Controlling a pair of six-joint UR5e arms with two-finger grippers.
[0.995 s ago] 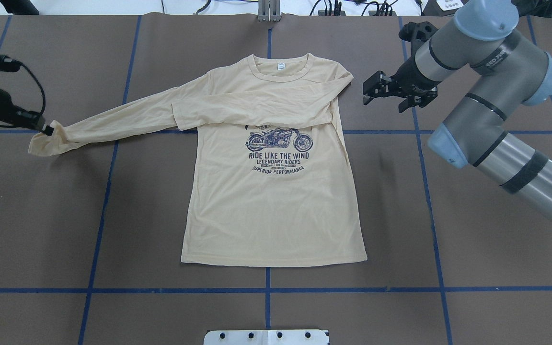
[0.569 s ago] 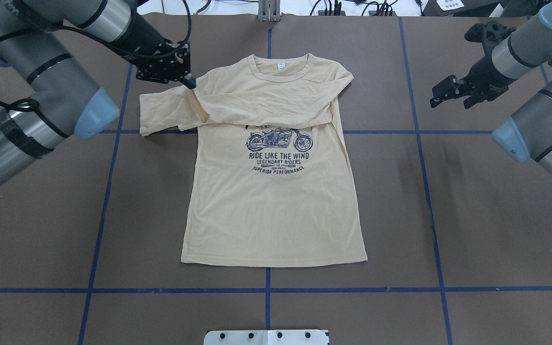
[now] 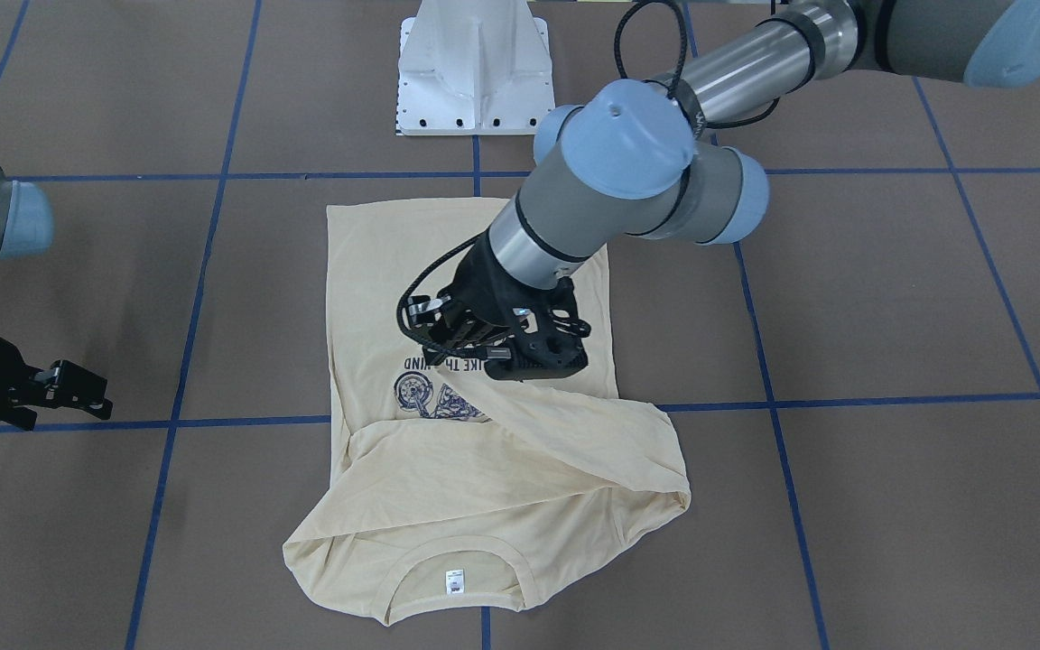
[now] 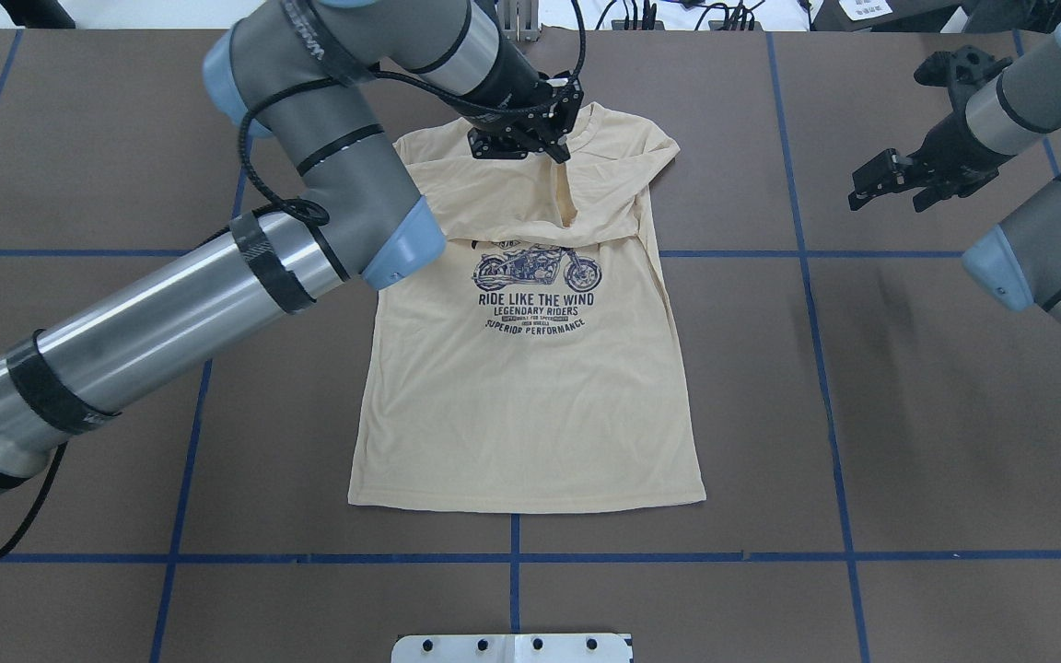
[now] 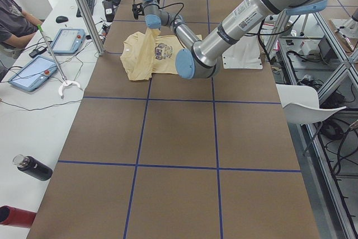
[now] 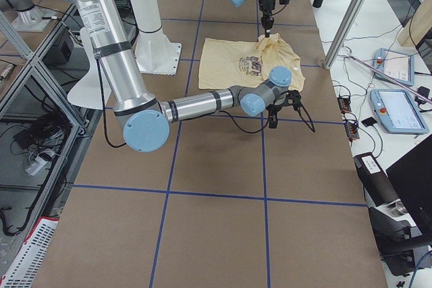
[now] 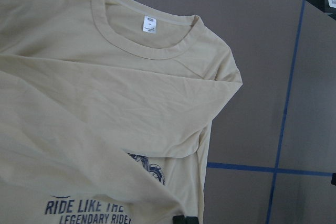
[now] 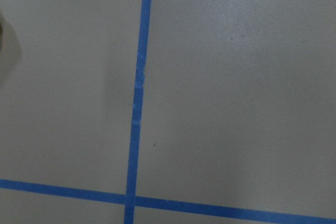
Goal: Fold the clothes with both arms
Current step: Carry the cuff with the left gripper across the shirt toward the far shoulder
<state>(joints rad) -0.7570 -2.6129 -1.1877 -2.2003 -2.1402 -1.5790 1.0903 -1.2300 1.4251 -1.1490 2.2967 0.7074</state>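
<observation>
Your left gripper [image 4: 564,155] is clamped on the sleeve [image 4: 575,193], lifted over the chest of the T-shirt [image 4: 530,414], which lies flat mid-table, print up. Lay the sleeve straight across the shoulders before letting go (thin cloth bunches). The right gripper [image 4: 885,195] hangs spread, well aside.

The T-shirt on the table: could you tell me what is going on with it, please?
The left gripper is shut on one sleeve, holding it lifted above the chest of the T-shirt, near the collar. The other sleeve lies folded across the chest. The right gripper hangs open and empty over the table beside the shirt.
</observation>
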